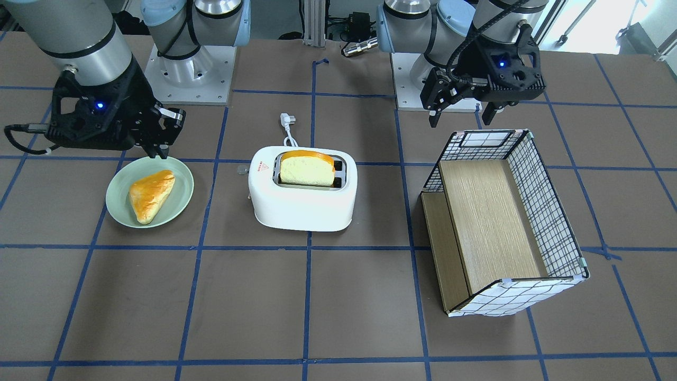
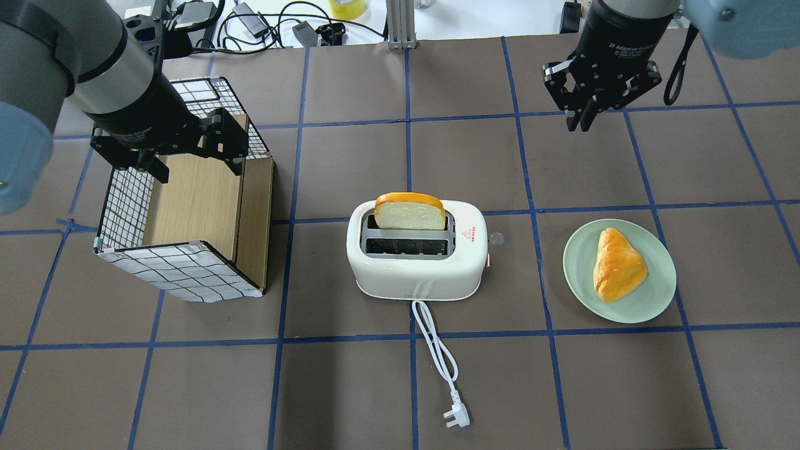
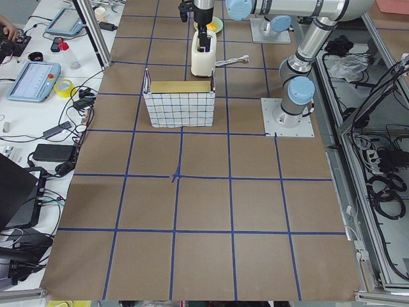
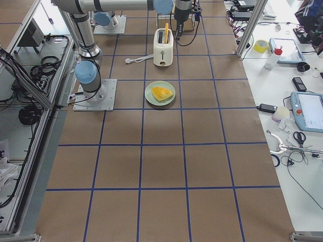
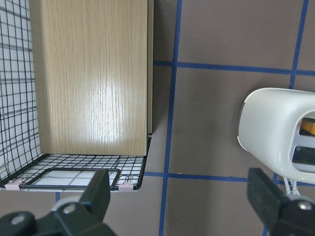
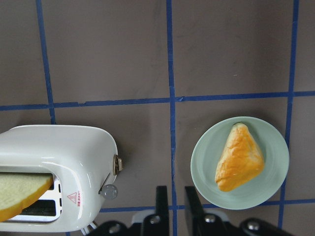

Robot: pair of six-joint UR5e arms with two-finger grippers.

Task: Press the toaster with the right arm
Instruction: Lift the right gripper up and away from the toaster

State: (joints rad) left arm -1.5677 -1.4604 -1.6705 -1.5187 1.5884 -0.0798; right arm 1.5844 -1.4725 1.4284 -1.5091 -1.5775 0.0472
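Note:
The glossy white toaster (image 2: 415, 269) stands mid-table with a bread slice (image 2: 409, 215) upright in its far slot. Its side lever (image 6: 117, 164) is on the end that faces the plate. The toaster also shows in the front view (image 1: 301, 203). My right gripper (image 2: 580, 124) hovers beyond and to the right of the toaster, apart from it, fingers nearly together and holding nothing. In the right wrist view my right gripper (image 6: 176, 196) sits between the toaster (image 6: 59, 147) and the plate. My left gripper (image 2: 195, 165) is open and empty above the grid-patterned box.
A green plate (image 2: 581, 275) with a golden pastry (image 2: 617, 265) lies right of the toaster. The grid-patterned box (image 2: 181, 275) with wooden inside lies on its side at the left. The white cord and plug (image 2: 456, 419) trail toward the robot. A small clear disc (image 2: 497, 237) is the knob of the toaster's side lever.

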